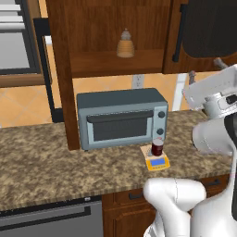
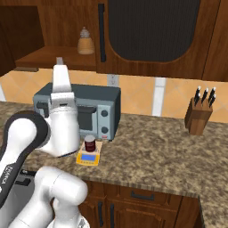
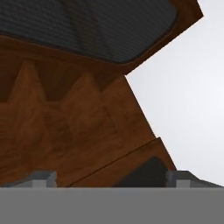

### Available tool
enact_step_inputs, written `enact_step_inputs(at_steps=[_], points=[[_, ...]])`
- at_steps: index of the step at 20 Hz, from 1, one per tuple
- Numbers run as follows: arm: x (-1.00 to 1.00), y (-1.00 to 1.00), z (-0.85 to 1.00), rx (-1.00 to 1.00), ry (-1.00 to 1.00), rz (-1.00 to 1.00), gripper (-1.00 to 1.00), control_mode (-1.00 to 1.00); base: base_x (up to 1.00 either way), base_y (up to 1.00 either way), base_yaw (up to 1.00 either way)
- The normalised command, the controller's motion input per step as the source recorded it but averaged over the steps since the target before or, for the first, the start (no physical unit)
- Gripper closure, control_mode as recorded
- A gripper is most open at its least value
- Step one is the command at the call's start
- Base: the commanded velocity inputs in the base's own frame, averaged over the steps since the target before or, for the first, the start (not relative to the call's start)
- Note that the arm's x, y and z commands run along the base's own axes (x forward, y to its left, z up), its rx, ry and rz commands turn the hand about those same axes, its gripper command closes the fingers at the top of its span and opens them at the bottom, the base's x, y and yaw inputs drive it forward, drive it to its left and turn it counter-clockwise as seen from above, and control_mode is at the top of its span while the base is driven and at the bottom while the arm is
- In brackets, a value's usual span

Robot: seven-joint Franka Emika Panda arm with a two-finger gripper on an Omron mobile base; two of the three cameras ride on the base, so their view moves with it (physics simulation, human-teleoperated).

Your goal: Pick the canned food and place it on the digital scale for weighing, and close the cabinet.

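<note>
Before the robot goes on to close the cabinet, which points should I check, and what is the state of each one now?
1. Canned food stands upright on the digital scale: ok.
2. Claw is open and holds nothing: ok.
3. Cabinet is closed: not ok, the door stands open at the left.
4. Bottle sits back on the shelf, away from the door's swing: ok.
5. Claw is close to the wood of the cabinet; contact: cannot tell.
6. Toaster oven sits below the cabinet, out of the door's path: ok.

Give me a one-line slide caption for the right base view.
Small maroon can sits on yellow-orange digital scale before grey-blue toaster oven; dark brown wall cabinet stands open.
</note>
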Motion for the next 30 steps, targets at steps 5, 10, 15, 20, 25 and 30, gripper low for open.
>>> enact_step_inputs(at_steps=[5, 10, 15, 20, 25, 30], points=[[-0.44, 0.68, -0.28, 0.25, 0.07, 0.00, -1.00, -1.00, 0.00, 0.00, 0.00], [-0.54, 0.85, -0.65, 0.27, 0.22, 0.00, -1.00, -1.00, 0.00, 0.00, 0.00], [-0.66, 0.61, -0.61, 0.10, 0.21, 0.00, -1.00, -1.00, 0.00, 0.00, 0.00], [-1.00, -0.84, 0.17, 0.13, 0.13, 0.11, -1.00, -1.00, 0.00, 0.00, 0.00], [-1.00, -0.75, 0.16, 0.20, 0.08, 0.14, -1.00, -1.00, 0.00, 0.00, 0.00], [-1.00, 0.13, -0.13, 0.00, -0.04, 0.08, -1.00, -1.00, 0.00, 0.00, 0.00]])
